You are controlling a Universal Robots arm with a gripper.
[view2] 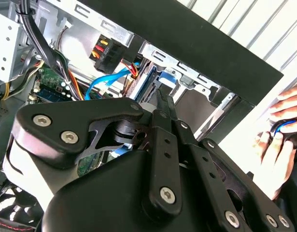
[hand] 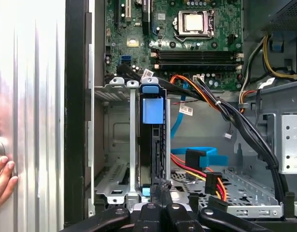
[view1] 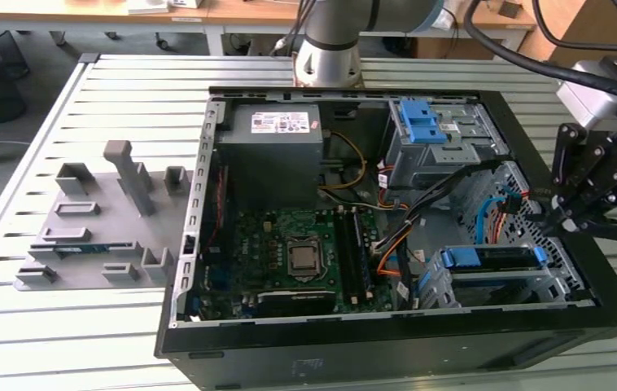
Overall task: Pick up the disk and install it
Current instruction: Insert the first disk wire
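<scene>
Nearest us in both wrist views, the gripper (hand: 160, 187) has its fingers drawn together at the tips. They sit close to the disk's (hand: 153, 145) near end, and we cannot tell whether they touch it. The disk stands on edge in the drive cage (hand: 114, 186), in a corner of the case (view1: 396, 346). Its long axis runs away from the gripper, with the blue tab end pointing toward the motherboard (hand: 187, 43). Beyond that, the case holds cable bundles (hand: 211, 99) and a power supply (view1: 276, 138). The wrist views give us a hand (hand: 1, 179) on the table (view1: 124, 90) outside the case wall. The exterior view adds a grey fixture (view1: 102, 220) between the case and the table's edge at that view's left.
</scene>
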